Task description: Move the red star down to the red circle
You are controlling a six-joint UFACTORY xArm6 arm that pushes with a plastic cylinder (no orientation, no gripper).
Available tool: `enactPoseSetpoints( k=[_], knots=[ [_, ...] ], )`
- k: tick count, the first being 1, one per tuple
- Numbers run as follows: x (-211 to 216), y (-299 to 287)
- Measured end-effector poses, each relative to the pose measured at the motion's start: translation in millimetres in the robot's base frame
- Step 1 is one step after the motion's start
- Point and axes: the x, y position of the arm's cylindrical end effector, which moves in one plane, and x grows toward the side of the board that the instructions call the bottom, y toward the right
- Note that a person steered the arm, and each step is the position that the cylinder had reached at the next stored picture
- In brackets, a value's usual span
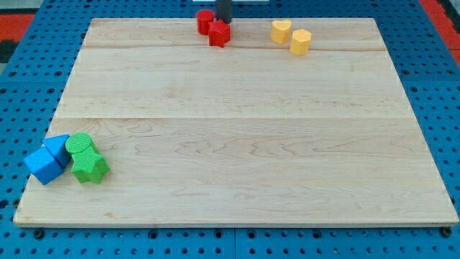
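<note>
Pale wooden desk (237, 144): red star block (219, 34) touching red circle block (205, 20) at view's top. Tip (224, 21) seen just above star. No jaws fitted; nothing held. Gentle nudging is advised.

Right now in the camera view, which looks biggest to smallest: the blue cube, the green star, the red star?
1. blue cube
2. green star, nearly alike, so unsure.
3. red star, smallest-looking, maybe only because it sits at the board's far edge, beside my tip.

Bare board (244, 137) lies below the red star (220, 34).
</note>
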Motion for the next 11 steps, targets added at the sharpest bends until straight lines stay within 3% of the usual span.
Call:
enactPoseSetpoints(
  k=[2,4,6,7,8,9,11],
  knots=[
    [9,-32],
    [2,-2],
    [61,30],
    [116,9],
    [127,-38],
    [103,6],
    [102,-75]
  ],
)
